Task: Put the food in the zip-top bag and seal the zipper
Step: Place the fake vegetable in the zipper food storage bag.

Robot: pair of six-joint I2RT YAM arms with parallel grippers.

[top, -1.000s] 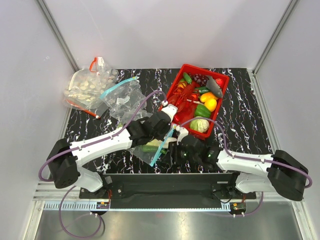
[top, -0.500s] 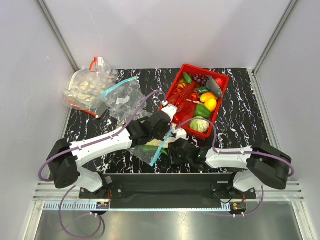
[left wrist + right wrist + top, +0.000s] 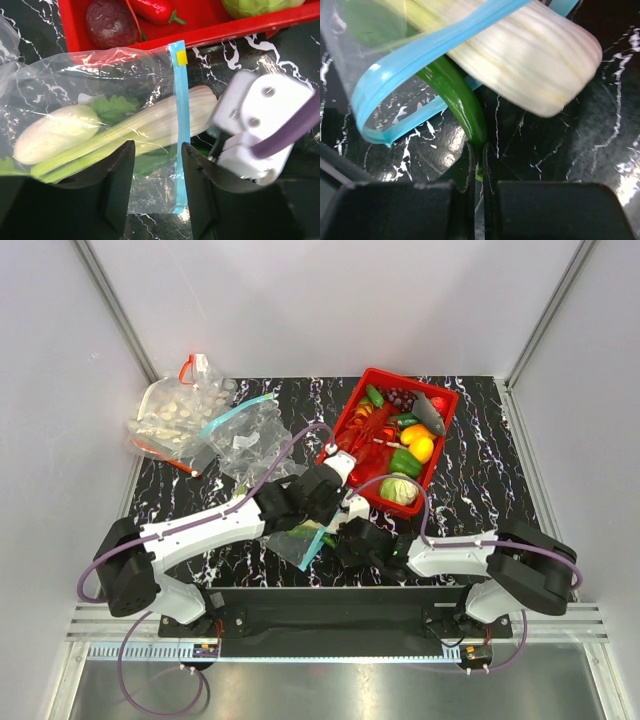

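Observation:
The zip-top bag (image 3: 100,75) lies on the black marbled table just in front of the red basket. Its teal zipper (image 3: 180,110) stands open. Inside are a white radish piece (image 3: 55,132) and the leek (image 3: 150,125), whose white end pokes out past the mouth (image 3: 530,65). My left gripper (image 3: 157,190) is open, hovering above the bag near the zipper. Under the leek a small green vegetable (image 3: 457,95) lies across the open zipper (image 3: 420,55). My right gripper (image 3: 479,160) is shut on its stem tip. In the top view both grippers (image 3: 330,508) (image 3: 345,537) meet at the bag (image 3: 295,545).
The red basket (image 3: 415,380) at the back right holds yellow, red and green toy produce and a grey fish (image 3: 430,412). At the back left lie a bag with a red zipper (image 3: 165,415) and another crinkly clear bag (image 3: 245,435). White walls close in both sides.
My left gripper has opened and let go of the bag's edge. My right gripper has come down at the bag's mouth and closed on the green vegetable's tip.

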